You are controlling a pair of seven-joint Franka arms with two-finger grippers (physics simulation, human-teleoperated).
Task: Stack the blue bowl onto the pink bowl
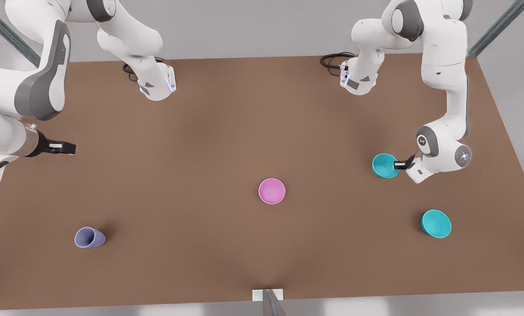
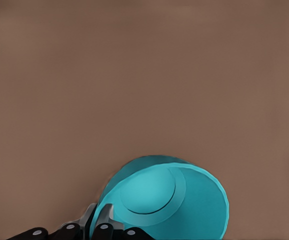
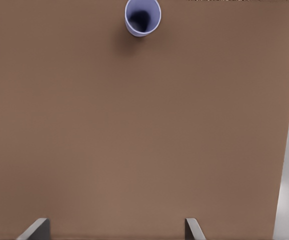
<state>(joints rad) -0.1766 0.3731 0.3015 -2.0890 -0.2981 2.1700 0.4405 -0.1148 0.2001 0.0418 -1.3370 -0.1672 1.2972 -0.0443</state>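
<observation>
Two teal bowls: the blue bowl at the front view's right, pinched at its rim by the left gripper, and a second teal bowl nearer the table's front edge. One pink bowl sits mid-table. One lavender-blue cup is at the front view's left. Two robot arms, so two grippers; the right gripper hangs over the table's edge, seemingly spread wide.

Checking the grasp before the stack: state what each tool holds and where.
Left tool pinches the blue bowl at its rim. Right tool is open, holding nothing.
</observation>
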